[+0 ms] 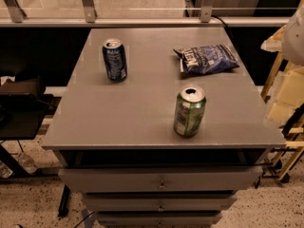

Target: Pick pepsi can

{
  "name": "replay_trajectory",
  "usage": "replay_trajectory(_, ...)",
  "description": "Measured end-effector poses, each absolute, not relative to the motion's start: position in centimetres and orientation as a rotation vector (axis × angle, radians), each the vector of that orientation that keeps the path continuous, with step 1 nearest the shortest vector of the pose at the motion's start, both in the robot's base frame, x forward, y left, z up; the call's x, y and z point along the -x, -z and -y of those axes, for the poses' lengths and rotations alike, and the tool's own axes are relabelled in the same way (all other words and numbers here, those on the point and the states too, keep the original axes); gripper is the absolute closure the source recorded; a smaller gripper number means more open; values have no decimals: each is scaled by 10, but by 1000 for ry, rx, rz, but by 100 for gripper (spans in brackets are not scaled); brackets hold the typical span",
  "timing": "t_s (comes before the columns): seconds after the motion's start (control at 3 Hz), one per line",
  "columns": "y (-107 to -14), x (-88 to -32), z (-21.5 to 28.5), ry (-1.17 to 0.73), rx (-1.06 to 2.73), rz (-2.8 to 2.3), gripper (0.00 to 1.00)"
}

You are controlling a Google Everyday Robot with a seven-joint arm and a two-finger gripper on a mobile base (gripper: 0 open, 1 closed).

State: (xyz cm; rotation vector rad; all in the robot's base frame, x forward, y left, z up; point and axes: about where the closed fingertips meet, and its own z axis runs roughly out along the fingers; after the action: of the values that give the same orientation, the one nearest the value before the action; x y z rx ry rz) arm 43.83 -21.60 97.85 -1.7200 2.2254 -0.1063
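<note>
The pepsi can [114, 60] is dark blue with white lettering and a silver top. It stands upright at the far left of the grey cabinet top [133, 122]. I cannot make out my gripper. A white rounded shape [295, 34] shows at the right edge, well away from the can, and I cannot tell what it belongs to. Nothing touches the pepsi can.
A green-and-silver can [189, 111] stands upright near the front right. A flat blue chip bag [206, 59] lies at the far right. Drawers [161, 179] sit below the top. Black furniture [19, 108] is to the left and a yellow wooden frame [285, 94] to the right.
</note>
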Motion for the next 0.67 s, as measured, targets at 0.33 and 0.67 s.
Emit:
replay_trajectory(0.33, -979, -438, 216, 106, 1720, -2225, 0)
replay_trajectory(0.67, -982, -465, 218, 113, 1706, -2161, 0)
